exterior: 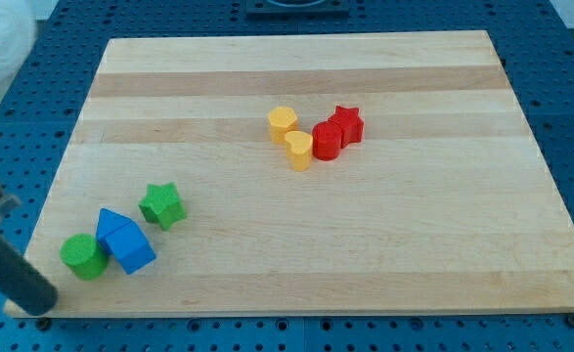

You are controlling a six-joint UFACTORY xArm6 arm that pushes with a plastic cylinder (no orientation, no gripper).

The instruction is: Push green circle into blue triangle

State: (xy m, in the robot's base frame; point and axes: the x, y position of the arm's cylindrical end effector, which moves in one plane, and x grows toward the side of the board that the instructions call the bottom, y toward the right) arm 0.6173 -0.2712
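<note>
The green circle [83, 256] sits near the board's bottom-left corner. The blue triangle [111, 223] lies just up and to the right of it, close or touching. A blue cube-like block [133, 250] sits against the triangle and right beside the circle. My tip [40, 306] is at the board's bottom-left edge, below and to the left of the green circle, a short gap away from it. The dark rod slants up to the view's left edge.
A green star [162, 205] stands just right of the blue blocks. Near the middle, a yellow hexagon [283, 122], a yellow heart [299, 151], a red circle [327, 140] and a red star [346, 123] form a cluster. The wooden board [384, 254] lies on a blue perforated table.
</note>
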